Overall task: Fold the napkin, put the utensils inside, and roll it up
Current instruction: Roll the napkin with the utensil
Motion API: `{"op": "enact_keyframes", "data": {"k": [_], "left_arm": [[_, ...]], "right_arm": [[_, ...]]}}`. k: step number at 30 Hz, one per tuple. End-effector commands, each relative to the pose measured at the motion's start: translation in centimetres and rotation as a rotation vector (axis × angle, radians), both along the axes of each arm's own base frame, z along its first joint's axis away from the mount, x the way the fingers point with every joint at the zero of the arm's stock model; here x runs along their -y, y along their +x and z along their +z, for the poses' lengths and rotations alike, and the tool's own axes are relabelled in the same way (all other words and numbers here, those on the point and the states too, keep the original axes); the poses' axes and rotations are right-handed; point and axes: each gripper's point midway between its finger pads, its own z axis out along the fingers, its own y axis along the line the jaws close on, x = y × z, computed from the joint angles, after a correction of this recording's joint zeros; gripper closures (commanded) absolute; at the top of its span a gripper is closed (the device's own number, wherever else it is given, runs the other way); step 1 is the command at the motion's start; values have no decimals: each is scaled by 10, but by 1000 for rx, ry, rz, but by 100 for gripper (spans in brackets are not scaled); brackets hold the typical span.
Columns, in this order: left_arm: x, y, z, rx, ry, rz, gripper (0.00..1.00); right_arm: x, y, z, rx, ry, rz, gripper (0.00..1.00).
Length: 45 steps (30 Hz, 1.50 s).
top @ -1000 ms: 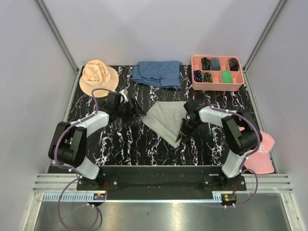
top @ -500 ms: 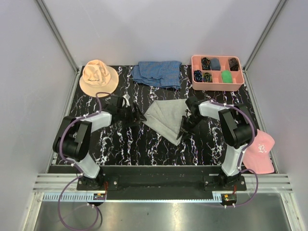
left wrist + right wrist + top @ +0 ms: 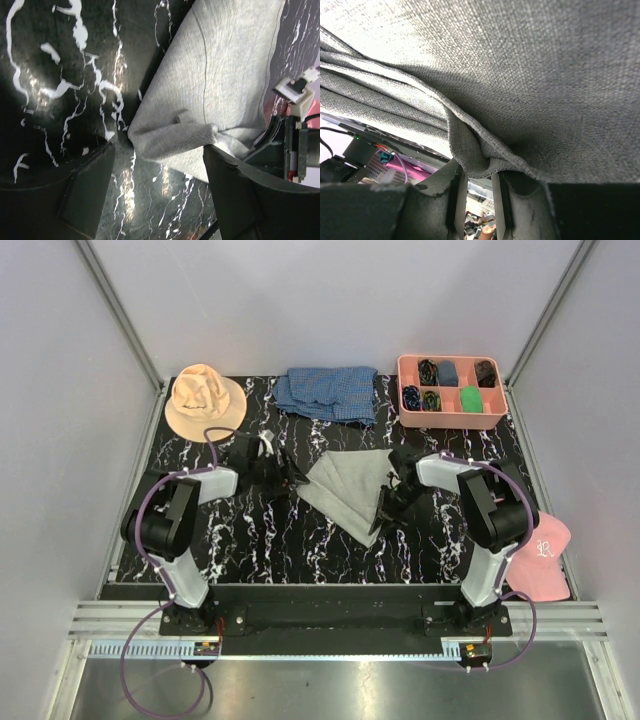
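The light-grey napkin (image 3: 348, 483) lies folded in layers on the black marbled table (image 3: 260, 540), with a point toward the near side. My left gripper (image 3: 289, 478) is at its left corner. In the left wrist view this gripper (image 3: 160, 149) stands open, and the napkin's bunched corner (image 3: 175, 135) lies between its fingertips, low over the table. My right gripper (image 3: 386, 507) is at the napkin's right edge. The right wrist view shows it (image 3: 477, 172) shut on a pinched fold of the napkin (image 3: 520, 75), which is lifted above the fingers. The utensils are out of view.
An orange bucket hat (image 3: 205, 400) lies at the back left. A blue checked cloth (image 3: 328, 392) is at the back middle. A pink tray (image 3: 404, 380) of small dark items stands at the back right. A pink cap (image 3: 542, 555) rests by the right arm's base.
My left gripper has moved right, up to the napkin's left corner, and its jaws have narrowed slightly. The right gripper keeps its hold on the napkin's edge and has barely shifted.
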Motion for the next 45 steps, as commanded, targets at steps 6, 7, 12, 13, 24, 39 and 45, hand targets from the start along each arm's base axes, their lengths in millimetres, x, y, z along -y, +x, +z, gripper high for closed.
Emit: {"op": "enact_keyframes", "data": {"k": [6, 7, 12, 13, 24, 39, 45], "left_arm": [[27, 16, 13, 64, -34, -54, 25], [29, 15, 13, 65, -33, -60, 26], [40, 9, 13, 61, -33, -89, 28], [42, 9, 14, 61, -32, -94, 29], [47, 6, 12, 35, 5, -104, 54], [45, 4, 7, -25, 59, -121, 61], [46, 4, 9, -28, 54, -128, 61]], "right_arm": [[12, -15, 1, 2, -30, 15, 71], [12, -15, 1, 2, -31, 15, 71], [13, -16, 3, 11, -30, 16, 71], [13, -17, 2, 7, -31, 16, 71], [16, -18, 11, 32, -39, 5, 68], [-16, 45, 142, 527, 61, 138, 25], [-67, 54, 131, 632, 31, 352, 22]]}}
